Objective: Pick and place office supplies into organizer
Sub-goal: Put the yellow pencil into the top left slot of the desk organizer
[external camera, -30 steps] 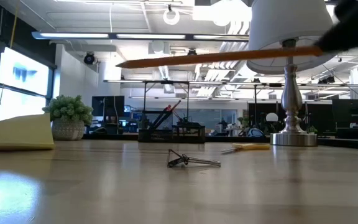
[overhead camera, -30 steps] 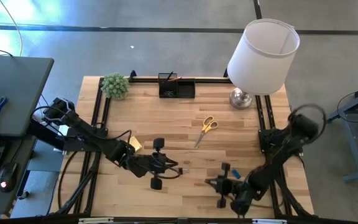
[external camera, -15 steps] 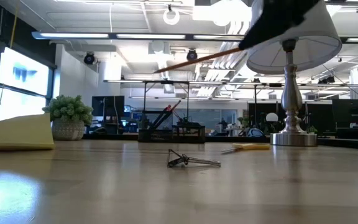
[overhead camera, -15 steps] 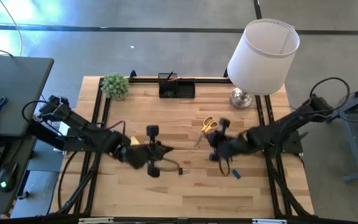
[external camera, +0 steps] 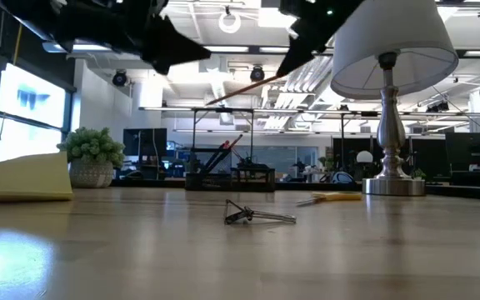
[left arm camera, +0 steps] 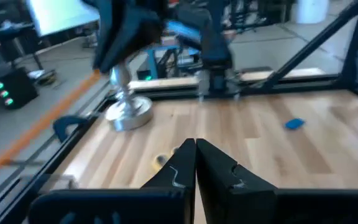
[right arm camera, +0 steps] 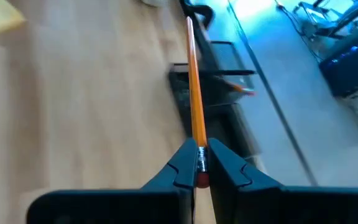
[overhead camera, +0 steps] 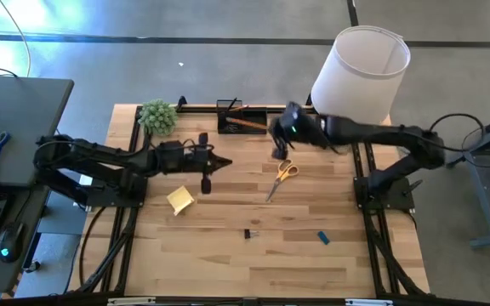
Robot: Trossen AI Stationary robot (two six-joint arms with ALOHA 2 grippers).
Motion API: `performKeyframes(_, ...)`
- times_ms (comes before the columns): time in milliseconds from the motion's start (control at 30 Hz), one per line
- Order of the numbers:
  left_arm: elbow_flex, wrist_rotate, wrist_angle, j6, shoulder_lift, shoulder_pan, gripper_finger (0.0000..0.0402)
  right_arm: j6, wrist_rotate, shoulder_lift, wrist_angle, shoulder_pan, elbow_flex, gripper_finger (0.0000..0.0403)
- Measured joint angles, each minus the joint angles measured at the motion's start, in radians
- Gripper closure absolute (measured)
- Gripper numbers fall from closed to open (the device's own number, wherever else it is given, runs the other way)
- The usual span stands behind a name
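My right gripper [overhead camera: 270,128] hangs above the table's far middle, shut on an orange pencil [overhead camera: 249,124] whose tip reaches over the black organizer [overhead camera: 242,120] at the far edge. My left gripper [overhead camera: 225,161] hovers shut and empty left of centre, also seen at the low view's top [external camera: 173,46]. Flat on the wood lie yellow-handled scissors [overhead camera: 283,174], a yellow sticky-note pad [overhead camera: 179,200], a small blue block [overhead camera: 322,237] and a black clip [overhead camera: 250,232]. My right gripper pinches the pencil's eraser end [right arm camera: 199,163] between its two fingers. The fingers come from the table's right, slanting down, and the pencil [right arm camera: 193,87] runs straight on ahead of them. It is lifted clear, its tip tilted down over the organizer [right arm camera: 211,84].
A white-shaded lamp [overhead camera: 360,72] stands at the far right, close beside my right arm. A small green plant [overhead camera: 157,116] sits at the far left corner. Black rails [overhead camera: 139,144] run along the table's left, right and far sides.
My right gripper has swung from the near right part of the table up and toward the far edge, carrying the pencil over to the organizer and turning as it went. My left gripper, still shut, has moved from the near middle toward the far edge.
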Motion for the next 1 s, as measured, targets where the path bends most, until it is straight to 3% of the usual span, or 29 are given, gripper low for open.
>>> performKeyframes(167, 0.02, 0.137, 0.006, 0.006, 0.001, 0.109, 0.0399, -0.089, -0.08, 0.149, -0.126, -0.107, 0.214, 0.0392)
performKeyframes(300, 0.087, 0.298, -0.032, 0.001, -0.018, 0.185, 0.0399, -0.153, -0.078, 0.258, -0.251, -0.153, 0.366, 0.0392)
performKeyframes(367, 0.122, 0.331, -0.089, -0.001, -0.031, 0.203, 0.0399, -0.174, -0.08, 0.303, -0.309, -0.176, 0.43, 0.0392)
performKeyframes(533, 0.216, 0.338, -0.298, 0.0, -0.062, 0.236, 0.0399, -0.226, -0.109, 0.372, -0.366, -0.232, 0.55, 0.0392)
performKeyframes(667, 0.255, 0.339, -0.419, -0.005, -0.089, 0.236, 0.0399, -0.278, -0.202, 0.407, -0.346, -0.287, 0.59, 0.0392)
performKeyframes(1000, 0.255, 0.353, -0.43, 0.007, -0.189, 0.255, 0.0399, -0.31, -0.326, 0.49, -0.339, -0.376, 0.61, 0.0392)
